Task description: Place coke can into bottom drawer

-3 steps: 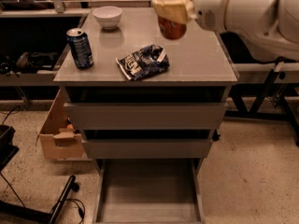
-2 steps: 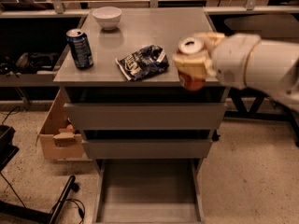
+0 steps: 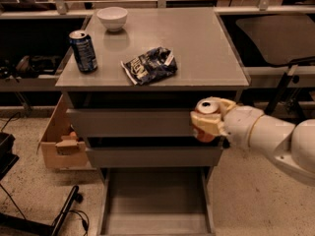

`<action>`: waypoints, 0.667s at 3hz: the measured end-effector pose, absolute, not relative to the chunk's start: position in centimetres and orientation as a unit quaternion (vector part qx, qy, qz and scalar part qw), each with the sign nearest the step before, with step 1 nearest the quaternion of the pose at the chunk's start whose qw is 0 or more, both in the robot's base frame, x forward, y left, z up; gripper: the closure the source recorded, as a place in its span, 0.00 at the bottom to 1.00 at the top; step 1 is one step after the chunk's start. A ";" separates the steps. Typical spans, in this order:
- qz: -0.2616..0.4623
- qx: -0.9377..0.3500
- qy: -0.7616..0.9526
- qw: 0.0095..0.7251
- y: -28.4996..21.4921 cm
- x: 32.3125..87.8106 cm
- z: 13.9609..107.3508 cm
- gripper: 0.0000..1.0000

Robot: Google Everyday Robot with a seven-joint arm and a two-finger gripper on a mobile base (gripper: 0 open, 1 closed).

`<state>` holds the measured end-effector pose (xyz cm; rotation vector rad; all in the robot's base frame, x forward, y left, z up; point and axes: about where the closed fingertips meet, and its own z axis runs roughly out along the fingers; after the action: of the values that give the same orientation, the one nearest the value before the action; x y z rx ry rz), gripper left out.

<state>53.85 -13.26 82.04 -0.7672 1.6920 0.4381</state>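
Observation:
My gripper (image 3: 209,123) is shut on the coke can (image 3: 205,132), a small red can with a silver top, mostly covered by the cream fingers (image 3: 212,123). It holds the can upright in front of the upper drawer fronts, at the cabinet's right side, above and to the right of the bottom drawer (image 3: 155,200). The bottom drawer is pulled out; it is a wide shallow tray with a flat grey floor and nothing in it. My white arm (image 3: 275,139) reaches in from the right.
On the cabinet top (image 3: 197,43) stand a dark blue can (image 3: 83,51) at the left, a white bowl (image 3: 112,18) at the back and a dark snack bag (image 3: 148,65) in the middle. A cardboard box (image 3: 59,141) sits left of the cabinet. Cables and a black stand leg (image 3: 64,210) lie on the floor.
My gripper has carried the coke can down from above the cabinet top, past its front right edge, to the height of the upper drawer fronts.

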 end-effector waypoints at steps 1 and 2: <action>0.207 -0.332 0.710 0.586 -12.2 54.3 80.1 1.00; 0.207 -0.331 0.711 0.585 -12.4 54.3 80.0 1.00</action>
<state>54.33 -12.37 79.96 -0.7725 1.6582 0.4821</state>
